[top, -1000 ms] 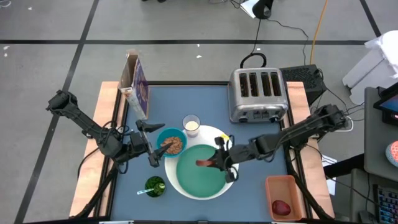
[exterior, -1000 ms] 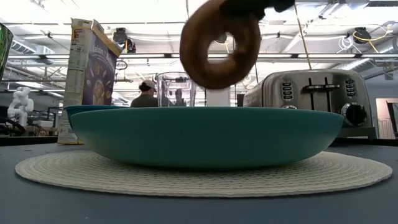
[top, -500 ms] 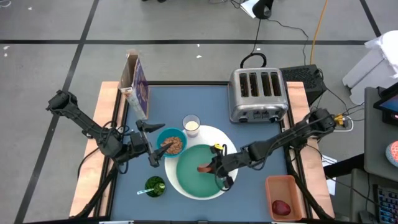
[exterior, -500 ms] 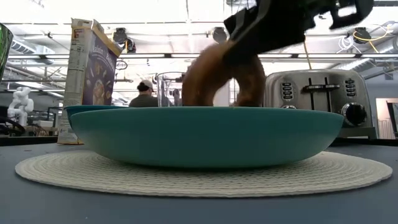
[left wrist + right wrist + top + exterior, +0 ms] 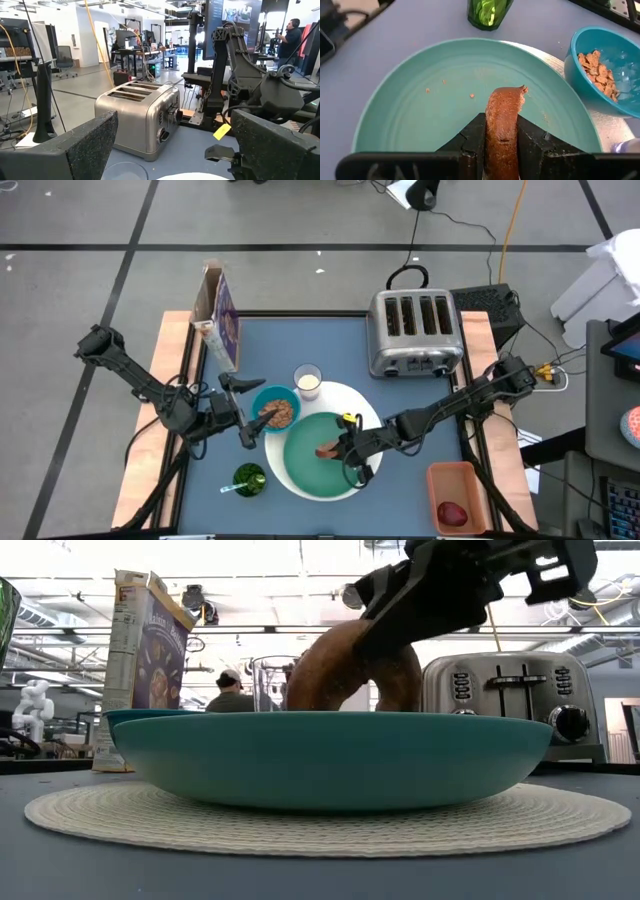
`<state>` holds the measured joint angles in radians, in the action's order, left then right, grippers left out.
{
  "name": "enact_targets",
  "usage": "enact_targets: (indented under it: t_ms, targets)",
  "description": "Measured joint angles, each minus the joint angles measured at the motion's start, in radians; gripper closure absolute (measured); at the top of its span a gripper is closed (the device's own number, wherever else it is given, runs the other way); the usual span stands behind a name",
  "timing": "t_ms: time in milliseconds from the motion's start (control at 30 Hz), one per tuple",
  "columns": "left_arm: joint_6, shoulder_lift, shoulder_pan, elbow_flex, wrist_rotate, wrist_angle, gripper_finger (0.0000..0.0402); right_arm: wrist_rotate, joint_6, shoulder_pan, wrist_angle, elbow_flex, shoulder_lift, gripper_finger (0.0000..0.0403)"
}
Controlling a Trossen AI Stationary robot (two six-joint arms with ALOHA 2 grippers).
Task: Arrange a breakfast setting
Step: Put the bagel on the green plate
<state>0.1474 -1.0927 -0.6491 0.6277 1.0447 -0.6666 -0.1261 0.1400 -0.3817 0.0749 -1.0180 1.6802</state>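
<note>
- Right gripper point(image 5: 345, 452), lower centre of the high view, clamped narrow on the brown ring-shaped bagel point(image 5: 327, 449), held on edge between its two dark fingers point(image 5: 532, 142).
- Bagel pinched at one side of the ring, sticking out beyond the fingertips toward the frame's left in the high view, over the middle of the round teal plate point(image 5: 300, 465).
- In the low view, bagel point(image 5: 350, 670) upright and a little tilted, upper arc showing above the teal plate's rim point(image 5: 330, 755), lower part hidden behind that rim; contact with the plate floor not readable.
- Smooth, glossy dark-brown crust, thin edge facing the right wrist camera, a small torn nub at its far end point(image 5: 520, 91).
- A few crumbs scattered on the plate's surface in the right wrist view.
- Compared with a second ago: bagel then hanging clear above the plate, whole ring visible in the low view; now sunk behind the rim, gripper shifted slightly down the frame in the high view.
- Teal plate resting on a larger white woven round mat point(image 5: 560, 815).
- Just beside it, upper left: small teal bowl point(image 5: 274, 410) with brown cereal.
- Above the bowl: glass of milk point(image 5: 308, 381).
- Left gripper point(image 5: 244, 412), centre left, fingers spread wide and empty, next to the bowl, unmoved.
</note>
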Motion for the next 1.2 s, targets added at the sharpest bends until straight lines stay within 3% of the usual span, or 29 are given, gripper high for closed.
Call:
enact_targets:
  t_ms: [400, 733, 1200]
  targets:
    - [-0.019, 0.000, 0.000, 0.000, 0.000, 0.021, 0.0009, -0.002, -0.067, 0.000, 0.026, 0.000, 0.000, 0.0330]
    - [-0.015, 0.000, 0.000, 0.000, 0.000, 0.021, 0.0009, -0.001, 0.198, 0.000, 0.022, 0.000, 0.000, 0.0330]
    - [-0.013, 0.000, 0.000, 0.000, 0.000, 0.021, 0.0009, 0.000, 0.081, 0.000, 0.018, 0.001, 0.000, 0.0330]
